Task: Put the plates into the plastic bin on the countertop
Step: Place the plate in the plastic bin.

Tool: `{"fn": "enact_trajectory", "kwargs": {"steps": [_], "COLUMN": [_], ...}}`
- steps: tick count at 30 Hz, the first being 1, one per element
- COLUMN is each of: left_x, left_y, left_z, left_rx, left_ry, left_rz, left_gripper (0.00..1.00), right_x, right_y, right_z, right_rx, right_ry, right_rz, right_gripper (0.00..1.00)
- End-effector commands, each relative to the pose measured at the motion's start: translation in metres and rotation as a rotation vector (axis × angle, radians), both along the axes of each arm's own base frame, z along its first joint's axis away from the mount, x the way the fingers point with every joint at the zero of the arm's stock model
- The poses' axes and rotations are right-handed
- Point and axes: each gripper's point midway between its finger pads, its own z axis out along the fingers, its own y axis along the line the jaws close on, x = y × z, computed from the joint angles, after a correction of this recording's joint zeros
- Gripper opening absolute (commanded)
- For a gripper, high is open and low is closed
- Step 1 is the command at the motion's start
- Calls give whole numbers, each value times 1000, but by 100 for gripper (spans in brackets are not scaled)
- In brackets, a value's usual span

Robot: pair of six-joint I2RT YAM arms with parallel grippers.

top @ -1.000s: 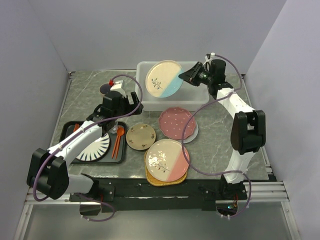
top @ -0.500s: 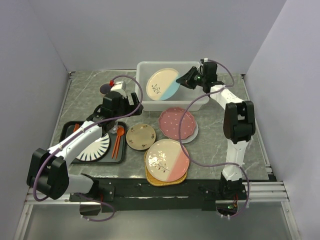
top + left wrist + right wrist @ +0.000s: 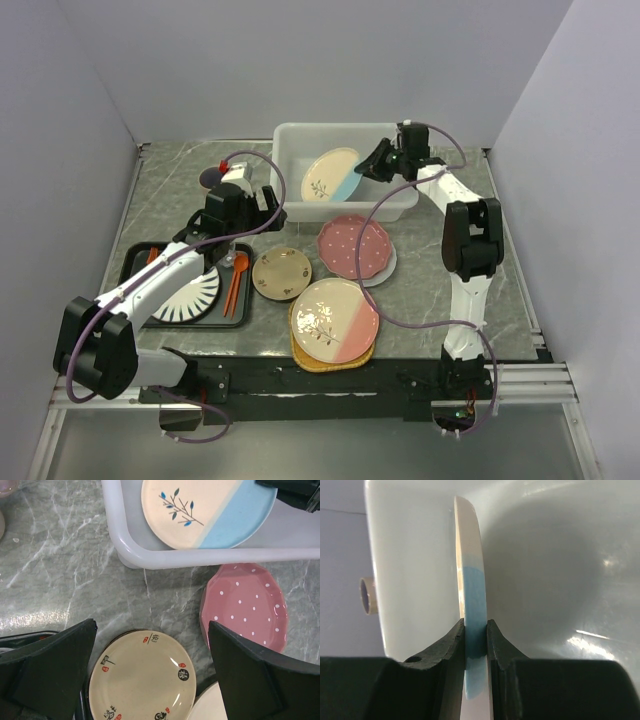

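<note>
The cream-and-blue plate [image 3: 331, 176] is being held tilted inside the plastic bin [image 3: 288, 160], which is sitting at 12 o'clock on the worktop [image 3: 170, 200]. Its blue edge is being pinched between the right jaws, which are set narrow around it. Whether its lower edge is touching the bin floor cannot be told. No other plate is being shown inside the bin, so the task is being judged as barely begun, with this plate not yet released.

The rest are waiting outside:
- The pink dotted plate [image 3: 352, 246] is lying on a white one just at 6 o'clock of the bin.
- The small tan plate [image 3: 281, 272] is lying at its 9 o'clock.
- The cream-and-pink plate [image 3: 333, 314] is stacked on the orange plate [image 3: 335, 362] at the near edge.
- A white ray-patterned plate [image 3: 190, 295] is resting on the black tray [image 3: 140, 262] at 8 o'clock.

The left jaws are standing wide and empty above the tan plate
</note>
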Motion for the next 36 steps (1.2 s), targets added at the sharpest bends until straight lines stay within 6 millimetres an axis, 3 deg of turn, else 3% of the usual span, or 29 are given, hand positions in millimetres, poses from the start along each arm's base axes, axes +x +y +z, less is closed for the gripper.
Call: {"fn": "enact_trajectory", "kwargs": {"steps": [1, 15, 26, 36], "left_x": [1, -1, -1, -4], "left_y": [-1, -1, 0, -2], "left_z": [21, 21, 16, 17], "left_rx": [-24, -28, -29, -43], "left_ry": [-62, -62, -55, -52], "left_rz": [-12, -14, -11, -21], "left_gripper": [99, 99, 99, 99], "right_x": [12, 10, 11, 9], "right_y": [14, 7, -15, -19], "right_z": [57, 35, -3, -32], "right_rx": [40, -37, -256, -357], "right_ry": [-151, -114, -37, 17], "right_rz": [47, 43, 7, 15], "right_gripper": [0, 0, 0, 0]}}
